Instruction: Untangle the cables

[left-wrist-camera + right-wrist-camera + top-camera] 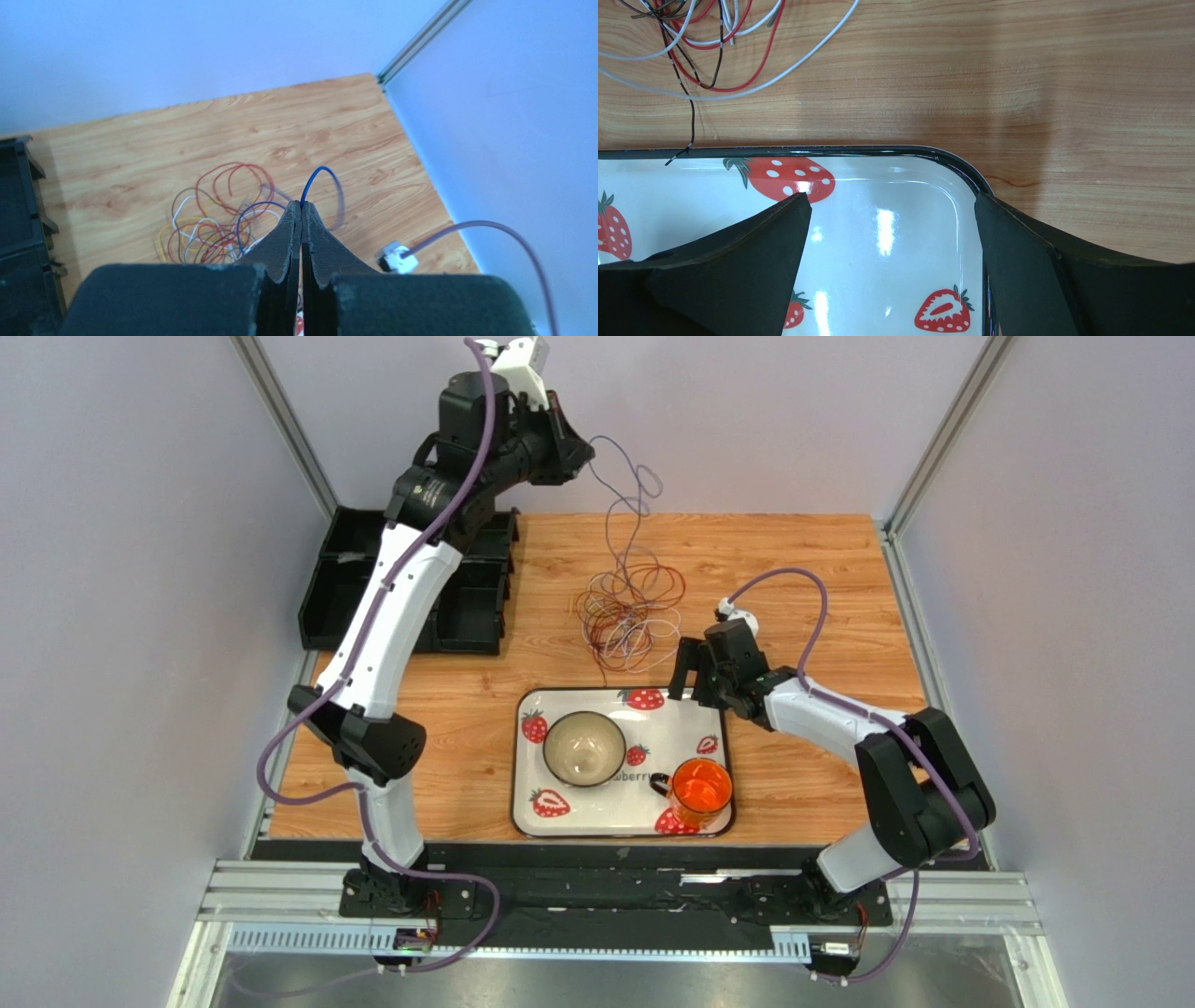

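The cables (631,602) lie in a loose tangle of red, white, yellow and dark loops on the wooden table, behind the tray. My left gripper (561,445) is raised high above the back of the table and is shut on a blue cable (627,497) that trails down to the pile. In the left wrist view its gripper (302,204) pinches the blue cable (319,171) at the very tips, with the tangle (210,231) below. My right gripper (694,672) stands open over the tray's far right corner and holds nothing; in its own view, cables (703,42) lie beyond the open gripper (891,203).
A strawberry-print tray (617,815) sits at the near middle, holding a bowl (585,748) and an orange cup (700,791). Its rim (878,149) runs just ahead of the right fingers. Black bins (337,588) stand at the back left. Grey walls enclose the table.
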Action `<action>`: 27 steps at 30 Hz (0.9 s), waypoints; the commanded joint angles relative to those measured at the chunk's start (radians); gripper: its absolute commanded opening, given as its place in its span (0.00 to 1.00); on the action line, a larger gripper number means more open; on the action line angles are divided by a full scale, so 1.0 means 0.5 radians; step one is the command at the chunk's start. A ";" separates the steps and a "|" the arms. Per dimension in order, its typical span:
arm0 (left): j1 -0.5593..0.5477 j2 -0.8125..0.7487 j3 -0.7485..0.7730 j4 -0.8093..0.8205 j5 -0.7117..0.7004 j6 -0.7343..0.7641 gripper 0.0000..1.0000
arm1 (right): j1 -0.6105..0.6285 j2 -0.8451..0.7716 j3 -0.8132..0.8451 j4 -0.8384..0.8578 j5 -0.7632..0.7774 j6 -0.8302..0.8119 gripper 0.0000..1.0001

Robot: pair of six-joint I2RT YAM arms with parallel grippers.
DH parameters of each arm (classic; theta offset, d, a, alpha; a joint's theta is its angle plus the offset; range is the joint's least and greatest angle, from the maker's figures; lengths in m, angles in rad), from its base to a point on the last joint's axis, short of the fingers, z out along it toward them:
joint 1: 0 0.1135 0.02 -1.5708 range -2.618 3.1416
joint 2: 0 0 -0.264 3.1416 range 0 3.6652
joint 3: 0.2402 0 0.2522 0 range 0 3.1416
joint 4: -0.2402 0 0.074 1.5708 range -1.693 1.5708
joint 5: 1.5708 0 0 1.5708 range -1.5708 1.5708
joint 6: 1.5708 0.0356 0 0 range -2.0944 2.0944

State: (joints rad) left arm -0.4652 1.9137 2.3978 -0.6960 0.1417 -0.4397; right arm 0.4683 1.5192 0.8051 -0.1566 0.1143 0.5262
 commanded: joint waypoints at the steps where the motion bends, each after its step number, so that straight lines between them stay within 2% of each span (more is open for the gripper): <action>1: 0.004 -0.017 -0.172 0.002 0.027 0.014 0.00 | -0.004 0.017 0.071 0.046 0.017 -0.003 0.92; 8: 0.001 0.121 -0.622 0.021 0.109 -0.038 0.00 | -0.001 0.023 0.074 0.046 0.011 -0.009 0.92; 11: 0.004 0.225 -0.703 0.027 0.152 -0.041 0.00 | -0.001 0.039 0.086 0.034 0.008 -0.009 0.92; 19: -0.011 0.376 -0.724 0.024 0.244 -0.038 0.00 | -0.001 0.039 0.083 0.031 -0.001 -0.012 0.92; 27: -0.018 0.216 -0.678 -0.038 0.229 0.048 0.00 | -0.001 -0.096 -0.030 0.172 -0.081 -0.058 0.92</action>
State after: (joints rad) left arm -0.4698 2.1384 2.0075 -0.7105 0.2382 -0.4431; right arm 0.4683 1.5314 0.8082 -0.1413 0.0971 0.5240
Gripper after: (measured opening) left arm 0.008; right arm 0.917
